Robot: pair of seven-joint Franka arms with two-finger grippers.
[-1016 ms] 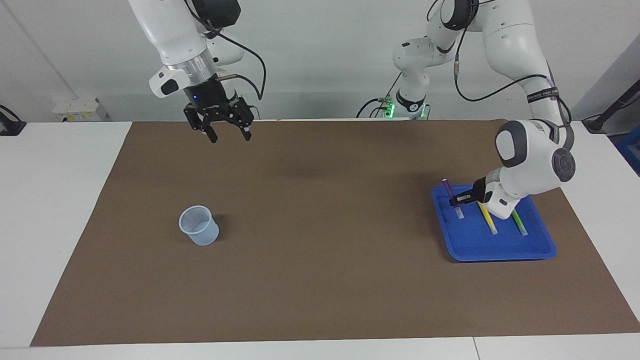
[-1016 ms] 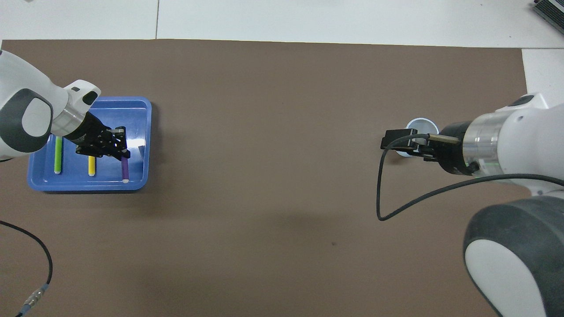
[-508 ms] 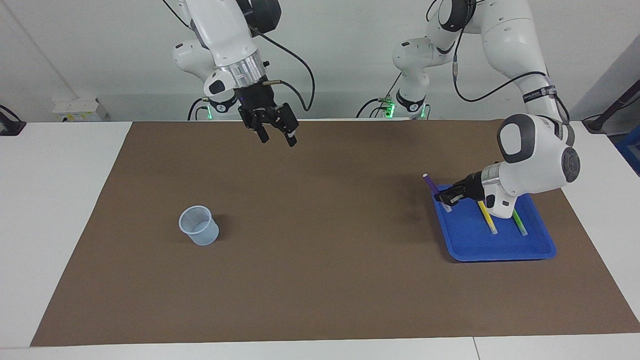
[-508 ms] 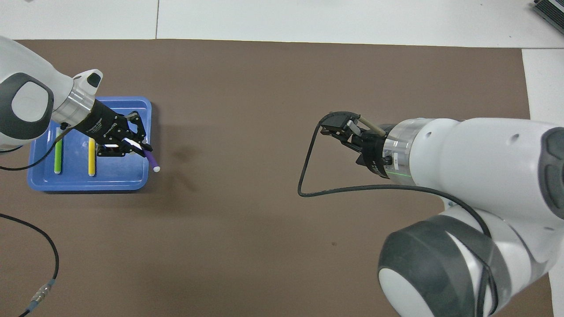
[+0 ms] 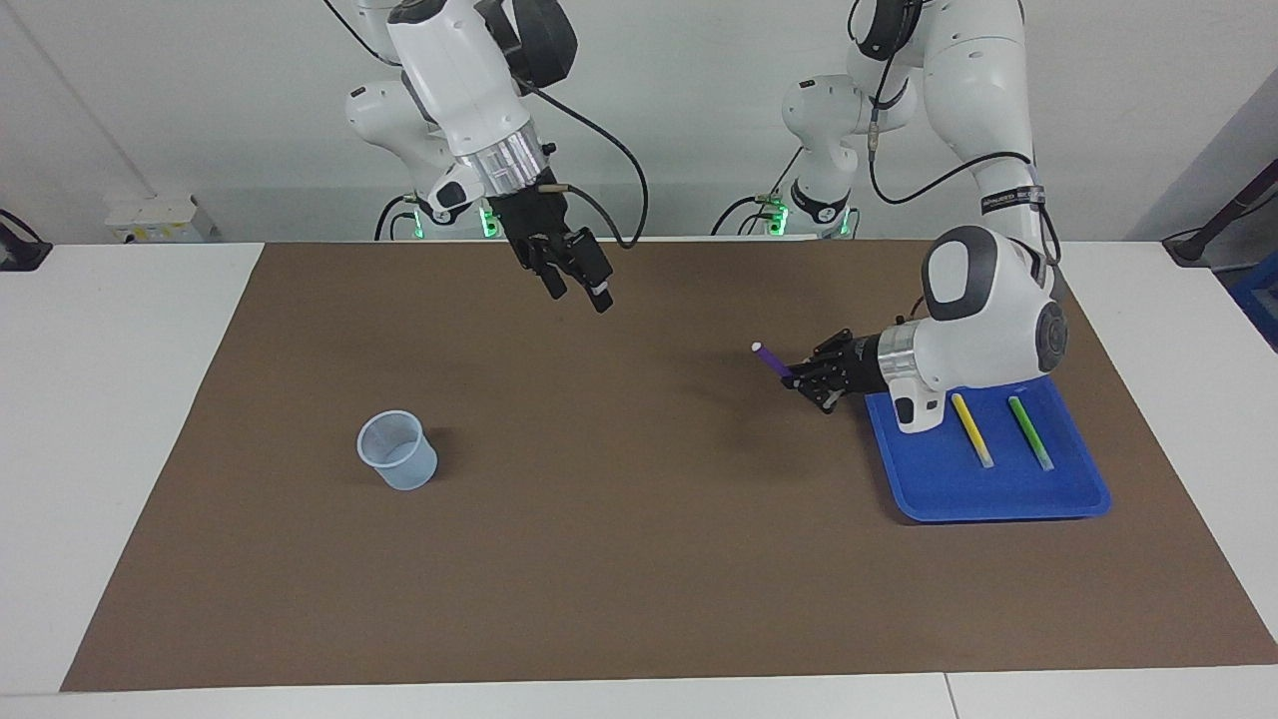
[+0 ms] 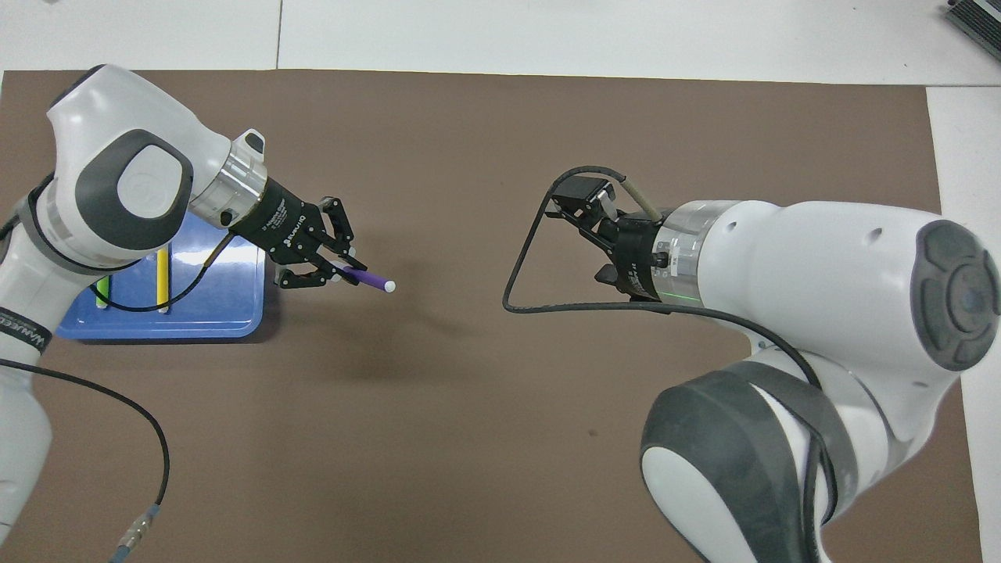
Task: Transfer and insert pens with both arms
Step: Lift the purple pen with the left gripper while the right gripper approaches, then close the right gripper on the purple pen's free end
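My left gripper (image 5: 802, 377) is shut on the purple pen (image 5: 772, 360) and holds it above the brown mat, just off the blue tray (image 5: 998, 494). The pen's pale end points toward the right arm's end of the table. It also shows in the overhead view (image 6: 366, 279), sticking out of the left gripper (image 6: 338, 268). The yellow pen (image 5: 971, 429) and the green pen (image 5: 1029, 432) lie side by side in the tray. My right gripper (image 5: 577, 284) is open and empty, up in the air over the middle of the mat, tilted toward the left gripper.
A pale blue translucent cup (image 5: 397, 450) stands upright on the mat toward the right arm's end; the right arm hides it in the overhead view. The brown mat (image 5: 639, 559) covers most of the white table.
My left gripper lifted the purple pen out of the tray and carried it toward the table's middle. My right gripper swung from above the cup toward the middle and tilted toward the pen.
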